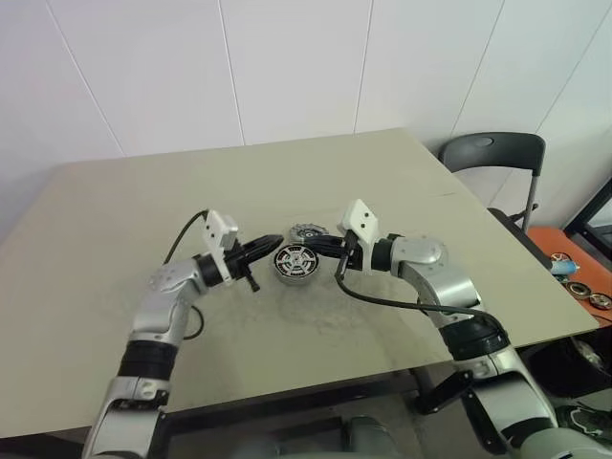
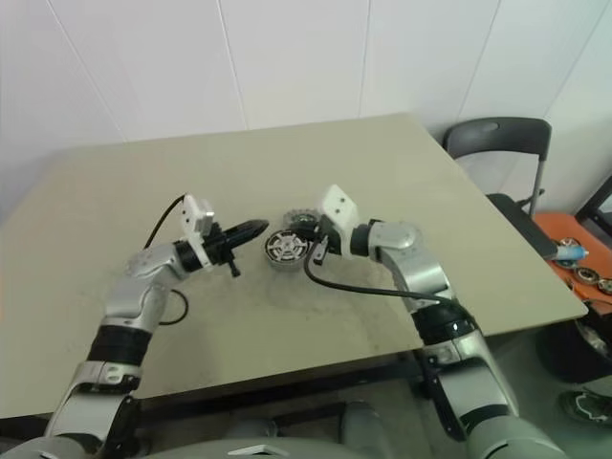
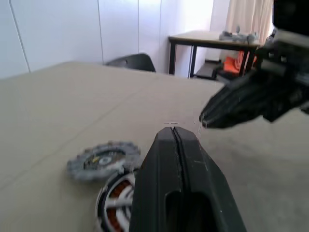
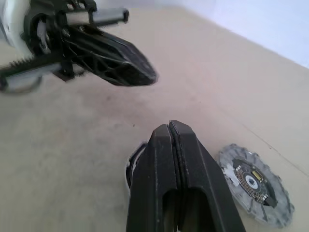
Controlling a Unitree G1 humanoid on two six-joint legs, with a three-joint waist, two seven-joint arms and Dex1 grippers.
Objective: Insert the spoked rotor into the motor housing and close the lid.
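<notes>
Both tools hover above the tan surface, tips facing each other over the parts. Left tool fingers pressed fully together, nothing held; right tool likewise clamped closed and empty. Motor housing lies flat on the surface near its middle, between and below the two tips; copper windings visible in the left wrist view. Spoked rotor appears seated on top of the housing, pale spokes facing up; how deep it sits, can't tell. Lid lies flat on the surface just behind the housing, finned face up, right beside it or touching it, not on it. Black chair stands beyond the far right corner.
</notes>
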